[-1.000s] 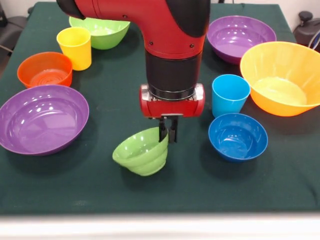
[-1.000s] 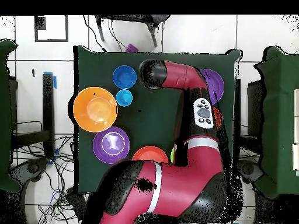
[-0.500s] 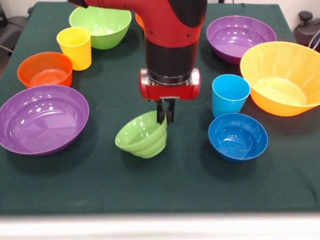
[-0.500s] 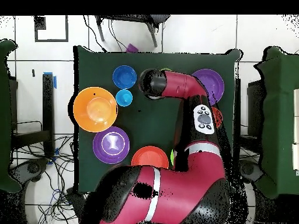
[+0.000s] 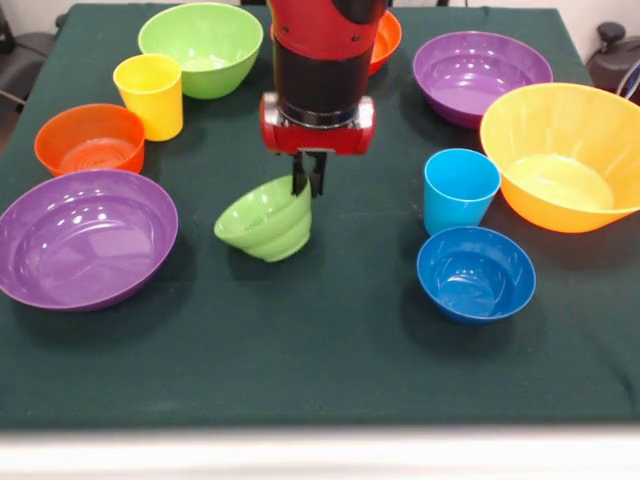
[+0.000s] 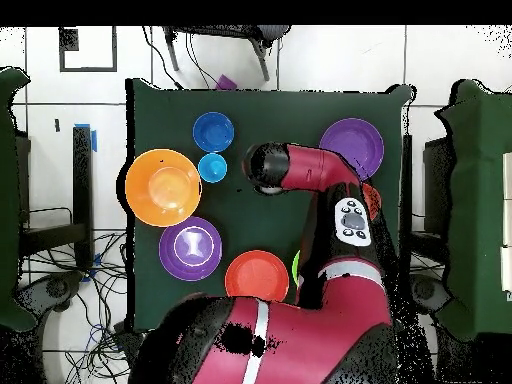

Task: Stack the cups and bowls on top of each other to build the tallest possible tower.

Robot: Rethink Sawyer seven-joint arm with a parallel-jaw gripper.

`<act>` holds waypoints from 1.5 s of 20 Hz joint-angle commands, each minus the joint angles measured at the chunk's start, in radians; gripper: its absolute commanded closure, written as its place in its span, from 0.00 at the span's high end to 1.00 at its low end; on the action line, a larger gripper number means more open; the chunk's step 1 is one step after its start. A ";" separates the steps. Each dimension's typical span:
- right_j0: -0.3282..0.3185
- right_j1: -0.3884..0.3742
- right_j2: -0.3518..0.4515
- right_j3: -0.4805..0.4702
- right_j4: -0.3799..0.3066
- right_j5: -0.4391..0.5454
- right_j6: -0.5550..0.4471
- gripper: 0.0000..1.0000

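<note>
In the front view my gripper (image 5: 305,182) is shut on the rim of a small green bowl (image 5: 265,220), which hangs tilted with its opening facing up and left. The yellow cup (image 5: 150,95) stands far left and the light blue cup (image 5: 460,190) stands right of the gripper. Around them sit a large green bowl (image 5: 200,45), two red-orange bowls (image 5: 90,138) (image 5: 385,40), two purple bowls (image 5: 85,235) (image 5: 480,70), the big orange bowl (image 5: 565,155), open side up, and the dark blue bowl (image 5: 475,272). Nothing rests on anything else, and no tower shows. From overhead the arm (image 6: 300,170) hides the gripper.
The overhead view shows the orange bowl (image 6: 163,187), dark blue bowl (image 6: 213,131), light blue cup (image 6: 212,167), a purple bowl (image 6: 190,248) and a red-orange bowl (image 6: 257,276) left of the arm. Another purple bowl (image 6: 352,148) lies on its other side. A dark green cloth (image 5: 330,370) covers the table.
My gripper has carried the small green bowl away from the table's front edge, towards the far side and a little left in the front view. The other bowls and cups have stayed put.
</note>
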 commanded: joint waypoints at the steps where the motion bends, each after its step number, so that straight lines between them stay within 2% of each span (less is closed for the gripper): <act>1: 0.028 0.004 -0.024 0.183 -0.058 -0.058 0.158 0.00; 5: 0.034 -0.017 -0.045 0.258 -0.044 -0.087 0.174 0.00; 14: 0.032 -0.105 -0.092 0.531 -0.032 -0.238 0.224 0.00; 19: 0.041 -0.134 -0.110 0.630 -0.018 -0.290 0.249 0.00; 25: 0.057 -0.177 -0.116 0.704 -0.015 -0.313 0.263 0.00; 26: 0.053 -0.171 -0.107 0.692 -0.014 -0.319 0.259 0.00; 30: 0.002 -0.124 -0.010 0.659 0.011 -0.368 0.238 0.00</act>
